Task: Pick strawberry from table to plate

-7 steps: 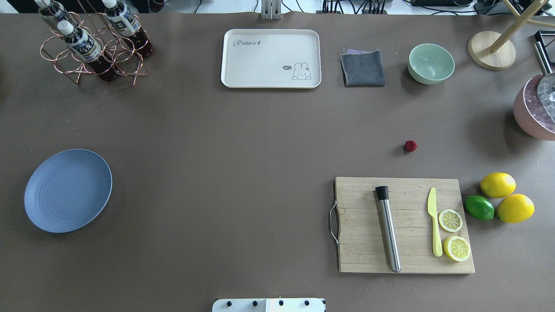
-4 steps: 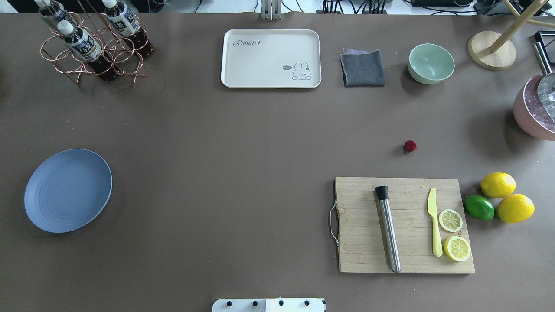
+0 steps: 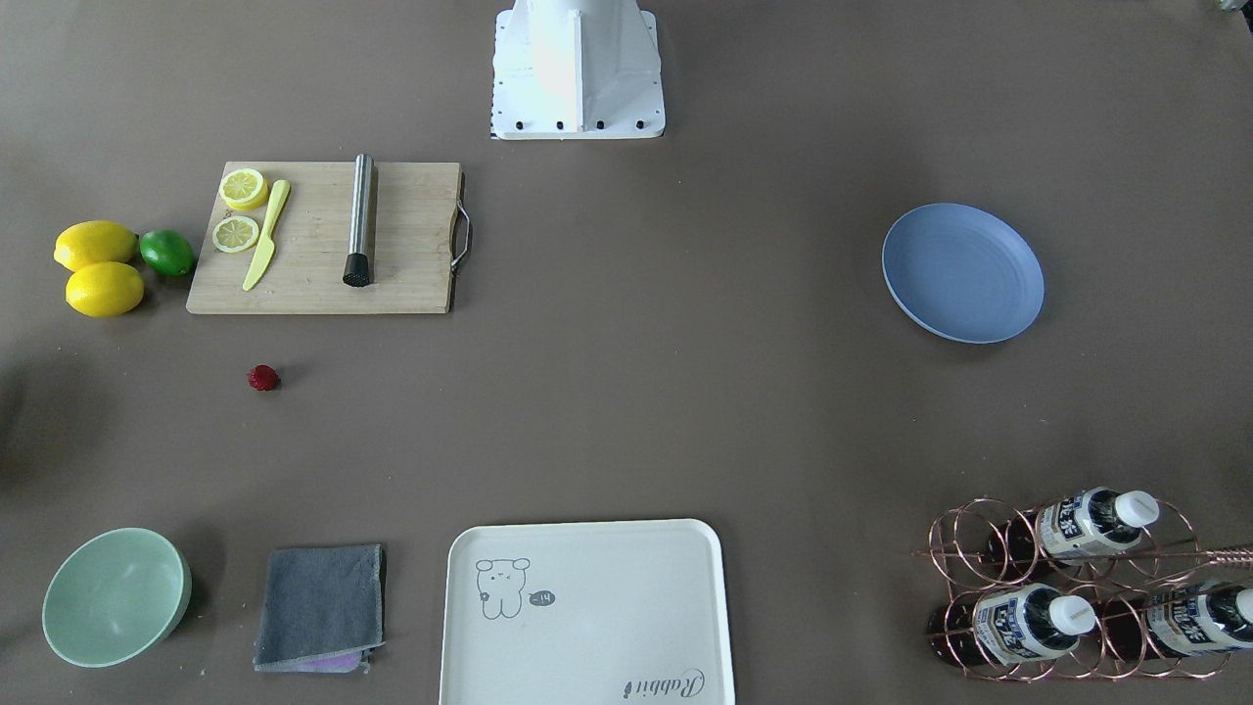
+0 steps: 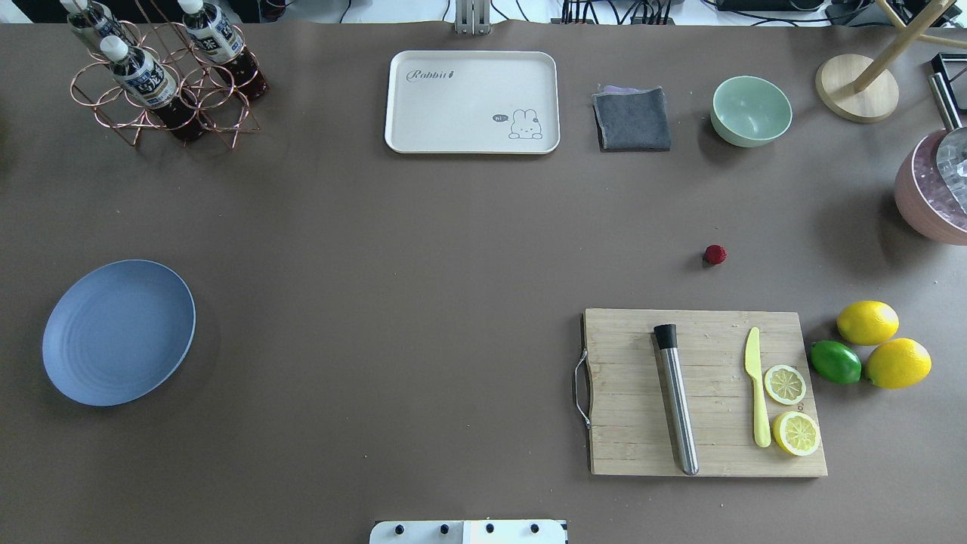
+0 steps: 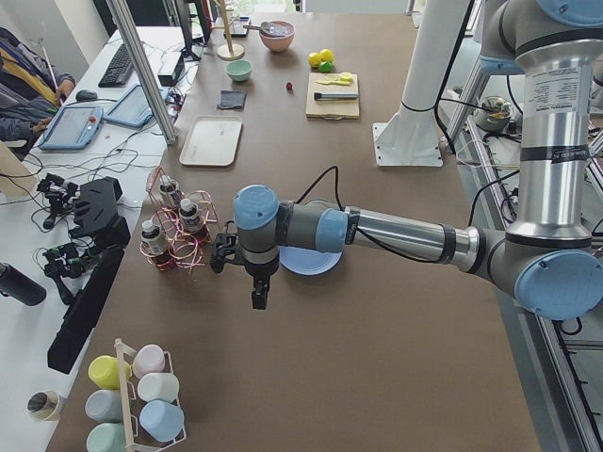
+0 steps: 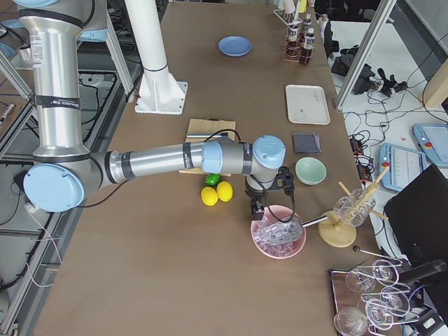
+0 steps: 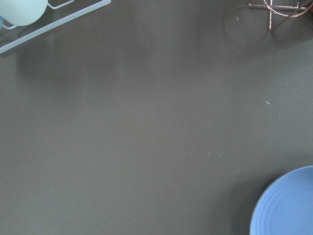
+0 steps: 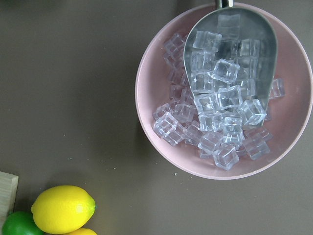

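The strawberry [image 4: 715, 255] is a tiny dark-red berry lying alone on the brown table [image 4: 423, 264], just beyond the cutting board; it also shows as the strawberry [image 3: 262, 378]. The blue plate [image 4: 118, 332] lies far off at the table's left side with nothing on it. My left gripper [image 5: 259, 297] shows only in the exterior left view, hanging over the table near the plate [image 5: 316, 266]. My right gripper [image 6: 255, 210] shows only in the exterior right view, above the pink ice bowl. I cannot tell whether either gripper is open or shut.
A wooden cutting board [image 4: 627, 446] carries a muddler, a yellow knife and lemon slices. Two lemons and a lime [image 4: 835, 362] lie to its right. A pink ice bowl [image 8: 161, 88], green bowl [image 4: 751, 110], grey cloth [image 4: 632, 119], cream tray [image 4: 471, 102] and bottle rack [image 4: 162, 79] line the far side.
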Available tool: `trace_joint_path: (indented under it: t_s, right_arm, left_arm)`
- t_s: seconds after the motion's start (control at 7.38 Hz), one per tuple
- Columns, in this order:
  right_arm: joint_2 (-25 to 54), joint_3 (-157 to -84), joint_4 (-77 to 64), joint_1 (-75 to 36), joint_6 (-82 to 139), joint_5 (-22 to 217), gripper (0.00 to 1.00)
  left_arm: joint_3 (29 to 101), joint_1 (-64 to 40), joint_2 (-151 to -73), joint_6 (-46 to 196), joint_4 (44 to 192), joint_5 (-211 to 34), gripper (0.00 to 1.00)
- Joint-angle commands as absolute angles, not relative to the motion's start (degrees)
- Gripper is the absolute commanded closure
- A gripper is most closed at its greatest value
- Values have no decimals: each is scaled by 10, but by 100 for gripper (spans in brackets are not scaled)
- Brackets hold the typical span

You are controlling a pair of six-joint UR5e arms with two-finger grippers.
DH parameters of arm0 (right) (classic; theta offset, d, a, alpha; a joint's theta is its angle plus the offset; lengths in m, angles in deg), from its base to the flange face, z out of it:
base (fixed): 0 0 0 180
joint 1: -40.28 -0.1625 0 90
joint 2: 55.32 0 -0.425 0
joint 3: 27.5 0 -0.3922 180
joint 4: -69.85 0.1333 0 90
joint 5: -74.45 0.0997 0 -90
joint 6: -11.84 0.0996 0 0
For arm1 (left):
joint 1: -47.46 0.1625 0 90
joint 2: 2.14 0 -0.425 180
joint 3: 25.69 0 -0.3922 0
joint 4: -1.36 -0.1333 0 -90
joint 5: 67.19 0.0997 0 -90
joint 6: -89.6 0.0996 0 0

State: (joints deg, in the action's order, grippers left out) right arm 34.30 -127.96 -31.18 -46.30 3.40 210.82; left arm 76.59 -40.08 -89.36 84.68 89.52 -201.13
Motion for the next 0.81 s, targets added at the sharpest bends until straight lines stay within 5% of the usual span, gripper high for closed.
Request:
trace_joint_path:
  t_s: [0.0, 0.68]
  right_arm:
    - [355, -1285, -311, -463, 32, 2109, 0]
    - [356, -1278, -312, -463, 64, 2120, 0]
  left_arm:
    - [765, -398, -894, 845, 903, -2011, 3]
    - [763, -331, -892, 814, 951, -2036, 3]
